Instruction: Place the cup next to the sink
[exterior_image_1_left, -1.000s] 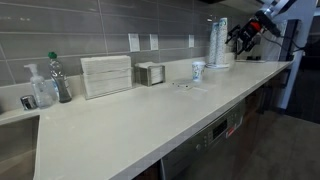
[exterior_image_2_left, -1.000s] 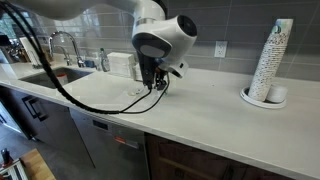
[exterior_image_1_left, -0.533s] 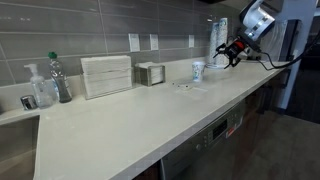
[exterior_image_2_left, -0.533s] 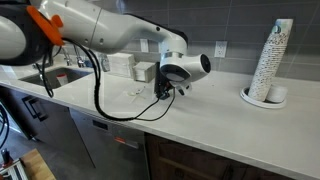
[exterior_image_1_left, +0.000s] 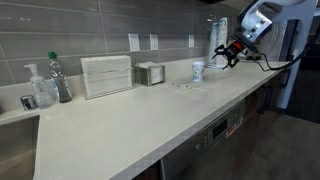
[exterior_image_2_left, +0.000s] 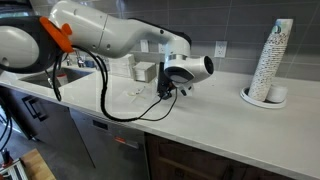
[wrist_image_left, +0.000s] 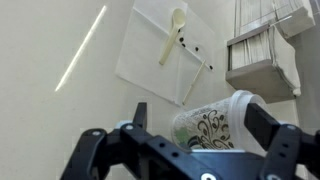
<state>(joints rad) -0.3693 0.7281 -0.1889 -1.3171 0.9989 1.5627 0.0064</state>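
Note:
The cup (exterior_image_1_left: 198, 70) is a white paper cup with a dark floral print, standing on the pale counter (exterior_image_1_left: 120, 125) near the back wall. In the wrist view the cup (wrist_image_left: 215, 125) appears between my two fingers. My gripper (wrist_image_left: 200, 113) is open, its fingers apart beside the cup and not pressing on it. In both exterior views the gripper (exterior_image_1_left: 221, 59) (exterior_image_2_left: 168, 92) is low over the counter beside the cup. The sink (exterior_image_2_left: 60, 76) with its faucet is far along the counter.
A white sheet with a plastic spoon (wrist_image_left: 172, 40) lies by the cup, next to a napkin holder (wrist_image_left: 262, 55). A tall stack of cups (exterior_image_1_left: 218, 40) (exterior_image_2_left: 272, 60) stands at one end. A white box (exterior_image_1_left: 106, 75), a small holder (exterior_image_1_left: 150, 73) and bottles (exterior_image_1_left: 45, 85) line the wall.
Over the last second the arm came down from beside the cup stack toward the cup on the counter. In the last half second it barely moved.

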